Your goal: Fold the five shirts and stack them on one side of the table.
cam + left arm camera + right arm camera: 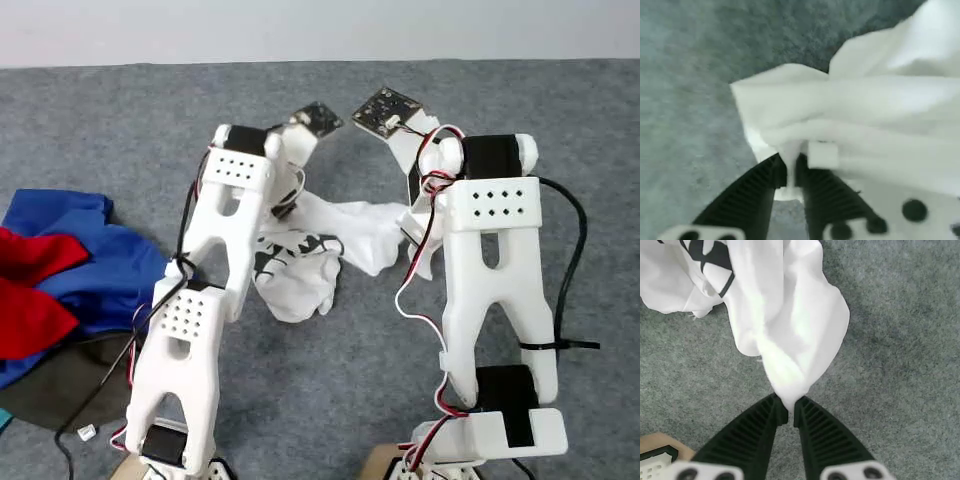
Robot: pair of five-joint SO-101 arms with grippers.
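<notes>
Left gripper (788,170): pressed together on a fold of the white shirt (865,100), cloth bunched just past the tips. Right gripper (790,407): pinching a gathered corner of the same shirt, the rest spread beyond it on the cover. High view: one white shirt, crumpled at centre frame between two white arms (215,290). Left edge: one blue shirt (110,260), red cloth (30,300) over it, count unclear, one dark piece (50,400) beneath. Grey felt-like table cover (520,110); pale wall (300,30) along the top.
</notes>
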